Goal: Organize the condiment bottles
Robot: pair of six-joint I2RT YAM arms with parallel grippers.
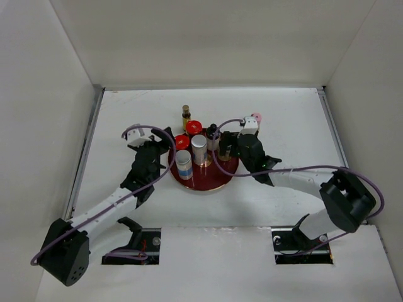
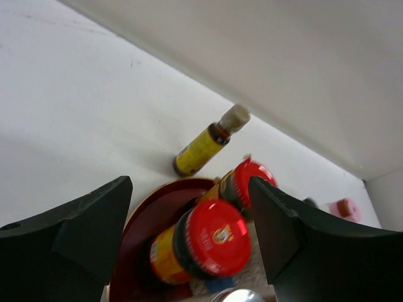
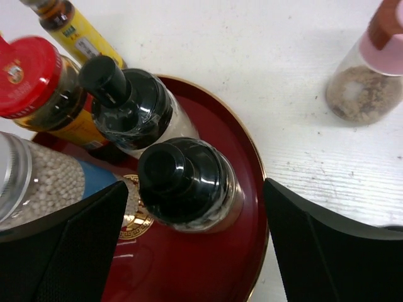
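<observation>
A round dark red tray holds several condiment bottles: two red-lidded jars, two silver-white cylinders and two black-capped bottles. A slim yellow-labelled bottle stands on the table behind the tray. The pink-capped one stands to the tray's right. My left gripper is open above and to the left of the nearer red-lidded jar. My right gripper is open astride a black-capped bottle, clear of it on both sides.
White walls close in the table on the left, back and right. Each arm's purple cable loops over the table beside it. The tray's gold-edged rim lies just inside my right gripper's right finger.
</observation>
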